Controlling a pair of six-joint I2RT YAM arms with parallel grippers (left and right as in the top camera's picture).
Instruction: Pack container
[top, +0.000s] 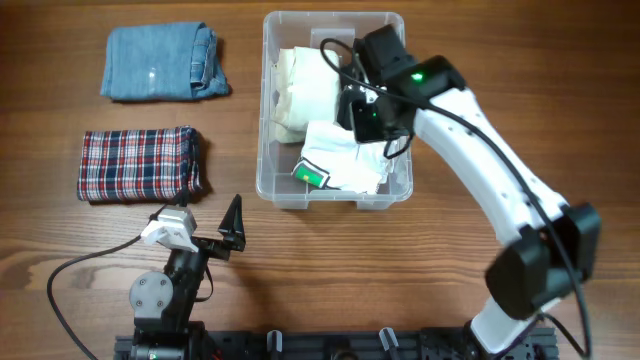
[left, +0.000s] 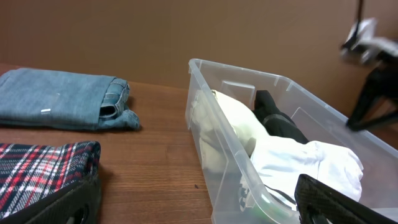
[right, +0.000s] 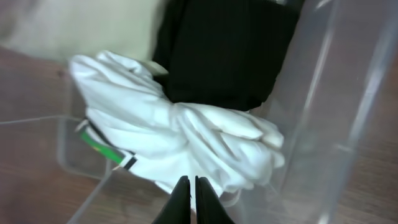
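The clear container (top: 264, 120) stands at the table's centre back. Inside it lie a cream garment (top: 305, 90), a crumpled white garment (top: 345, 160) with a green tag, and a black garment (right: 224, 56). My right gripper (top: 372, 108) hangs over the container's right half. In the right wrist view its jaws (right: 191, 182) are shut just above the white garment (right: 180, 137), with nothing seen between them. My left gripper (top: 225, 235) is held up near the table's front, open and empty. Its fingers (left: 62, 199) are left of the container's near corner (left: 205, 124).
Folded blue jeans (top: 160, 62) lie at the back left, and a folded red plaid garment (top: 138, 163) lies in front of them, left of the container. The plaid garment (left: 43, 168) sits lower than my left gripper's left finger. The right arm reaches in from the front right.
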